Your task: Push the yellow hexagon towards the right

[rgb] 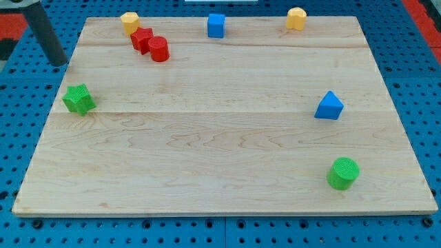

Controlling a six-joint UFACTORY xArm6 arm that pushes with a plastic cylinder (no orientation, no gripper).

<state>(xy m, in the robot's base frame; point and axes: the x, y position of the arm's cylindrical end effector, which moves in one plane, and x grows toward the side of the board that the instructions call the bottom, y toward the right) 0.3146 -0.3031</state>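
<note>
My tip sits at the view's far left, just off the desk edge, well apart from every block. My end effector is a bare rod, holding nothing. Two yellow blocks lie along the top edge: one at top left, touching or nearly touching a red star-like block beside a red cylinder; the other at top right. I think only the top-left one is a hexagon, though I cannot be sure.
</note>
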